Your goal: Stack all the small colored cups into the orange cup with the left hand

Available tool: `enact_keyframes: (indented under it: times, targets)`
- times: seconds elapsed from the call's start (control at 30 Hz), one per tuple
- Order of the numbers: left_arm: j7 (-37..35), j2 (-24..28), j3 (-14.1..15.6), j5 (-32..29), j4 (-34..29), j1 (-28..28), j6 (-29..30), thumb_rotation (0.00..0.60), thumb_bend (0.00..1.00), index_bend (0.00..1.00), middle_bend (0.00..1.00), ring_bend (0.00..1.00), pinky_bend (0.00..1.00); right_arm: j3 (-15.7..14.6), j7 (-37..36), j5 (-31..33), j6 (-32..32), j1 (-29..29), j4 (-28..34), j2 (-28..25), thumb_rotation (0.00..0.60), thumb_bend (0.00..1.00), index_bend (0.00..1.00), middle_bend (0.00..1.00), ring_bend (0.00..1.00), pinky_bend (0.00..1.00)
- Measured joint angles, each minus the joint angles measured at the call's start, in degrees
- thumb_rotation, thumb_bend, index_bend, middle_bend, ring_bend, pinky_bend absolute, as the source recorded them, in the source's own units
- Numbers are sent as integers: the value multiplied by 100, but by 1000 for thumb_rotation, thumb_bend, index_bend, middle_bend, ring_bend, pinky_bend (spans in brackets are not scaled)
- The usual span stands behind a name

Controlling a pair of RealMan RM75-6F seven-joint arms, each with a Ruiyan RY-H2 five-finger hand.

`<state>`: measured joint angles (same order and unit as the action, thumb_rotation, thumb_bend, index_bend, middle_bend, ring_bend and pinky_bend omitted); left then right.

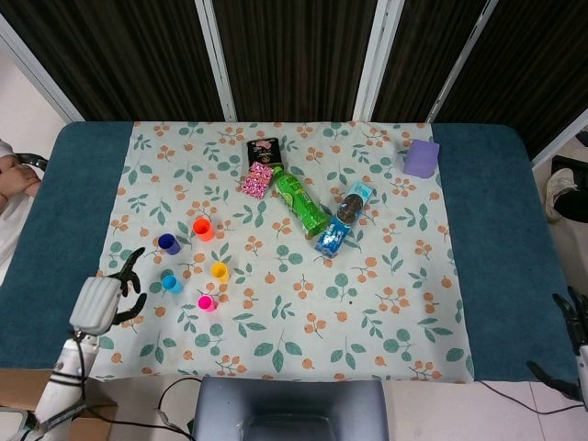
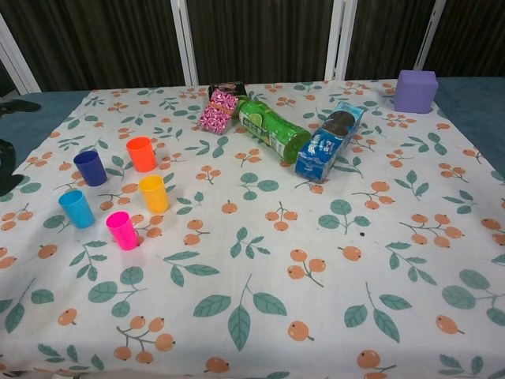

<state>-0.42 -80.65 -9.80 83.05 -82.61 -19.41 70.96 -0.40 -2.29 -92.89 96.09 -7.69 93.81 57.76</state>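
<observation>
Left hand: The left hand [image 1: 99, 300] was seen over the near left edge of the flowered cloth [image 1: 294, 349], just left of the light blue cup [image 1: 171, 283]. Its fingers were spread apart and nothing was held in it. In the chest view only dark fingertips at the far left edge were seen.

Right hand: The right hand [image 1: 576, 342] was seen only in part, off the near right corner of the table [image 1: 501, 230]. No thing was held in it, but how far its fingers were spread could not be told.

Orange cup: The orange cup [image 2: 141, 153] was stood upright on the left part of the cloth, at the far side of the cup group. Nothing was stacked in it yet.

Other cups: The dark blue cup [image 2: 90, 167] was stood just left of the orange one. The yellow cup [image 2: 153, 193] was near the middle of the group, the light blue cup was nearer and to the left, and the pink cup [image 2: 122, 230] was nearest. All were upright and apart from each other.

Step in hand: It was judged that the first cup was being reached for, most likely the dark blue one.

How to do it well: The cup should be pinched by its sides, not pushed, so that it is not tipped. The other cups close by should not be bumped. It should be lifted straight up, held over the orange cup, and let down gently.
</observation>
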Motion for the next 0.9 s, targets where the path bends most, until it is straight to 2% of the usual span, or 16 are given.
enact_keyframes:
  times: [0.17,0.37,0.67,0.9]
  targets:
    - [561,-426,-535,-1092,243,-671,-799,600,379,145,1000,1000,1000,18,31,71,-93,35,11,-5,600,190,0,0,0,0]
    - [1395,-751,-896,-2208,462,-1252,-1388,600,366,184,1000,1000,1000,49,-17,144,-89,34,7,-28,600,190,0,0,0,0]
    - [1767,-977,-918,-2909,920,-1558,-1664,600,363,251,1000,1000,1000,34,-96,118,-39,6,-5,-50,600,190,0,0,0,0]
    - [1800,-1101,-880,-3046,1215,-1670,-1733,600,366,314,1000,1000,1000,23,-96,107,-55,10,-5,-56,600,190,0,0,0,0]
